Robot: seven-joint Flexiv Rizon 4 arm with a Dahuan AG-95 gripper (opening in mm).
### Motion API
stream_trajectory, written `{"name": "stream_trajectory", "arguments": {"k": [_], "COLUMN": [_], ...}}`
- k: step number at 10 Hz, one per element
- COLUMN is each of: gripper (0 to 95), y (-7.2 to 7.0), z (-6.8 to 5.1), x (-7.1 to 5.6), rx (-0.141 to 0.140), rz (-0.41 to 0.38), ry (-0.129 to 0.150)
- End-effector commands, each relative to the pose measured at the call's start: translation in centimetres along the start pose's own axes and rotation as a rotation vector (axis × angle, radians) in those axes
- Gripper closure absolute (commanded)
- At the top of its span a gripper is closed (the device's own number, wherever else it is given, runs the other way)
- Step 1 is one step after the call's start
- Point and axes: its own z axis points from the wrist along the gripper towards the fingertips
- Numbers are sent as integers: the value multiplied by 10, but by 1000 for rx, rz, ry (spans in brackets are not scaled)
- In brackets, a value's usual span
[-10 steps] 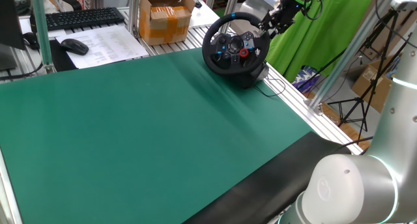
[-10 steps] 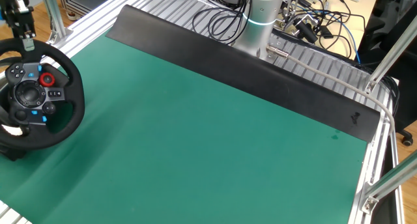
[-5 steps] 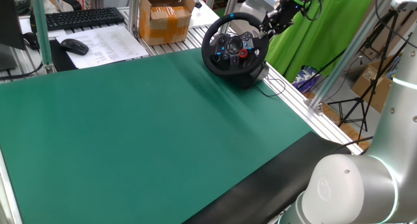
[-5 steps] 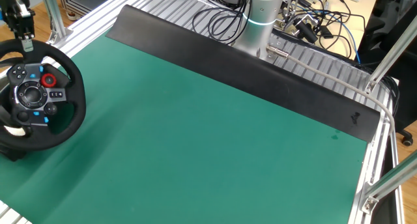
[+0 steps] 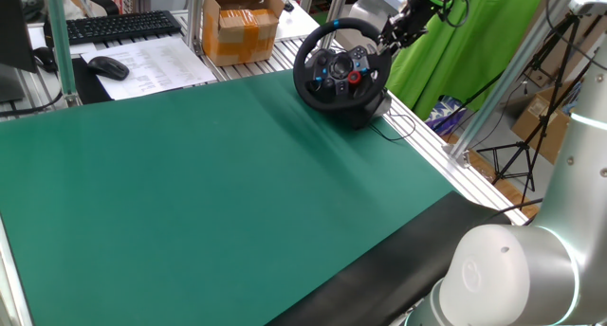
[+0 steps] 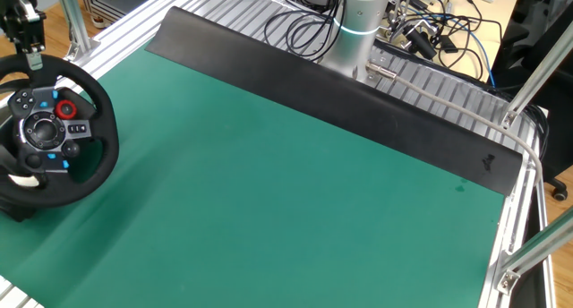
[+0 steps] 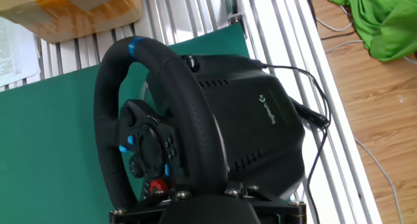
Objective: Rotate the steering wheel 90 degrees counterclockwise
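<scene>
Since 1 second ago, pincer has closed onto steering wheel rim.

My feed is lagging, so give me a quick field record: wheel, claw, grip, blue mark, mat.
wheel: black wheel on its base, at the far corner of the green mat
claw: claw at the wheel's rim
grip: shut on the rim
blue mark: blue stripe on the rim, away from the claw
mat: bare green
</scene>
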Motion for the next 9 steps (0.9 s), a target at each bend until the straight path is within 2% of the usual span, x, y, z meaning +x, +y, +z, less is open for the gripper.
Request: {"name": "stream_trajectory", "arguments": {"k": [1, 5, 9], "gripper": [950, 950, 950], "y": [1, 3, 8], "z": [-2, -6, -8], "x": [-3, -13, -32], "rx": [1, 0, -2], "rz": [-5, -27, -59], "ry": [1, 8, 22]}}
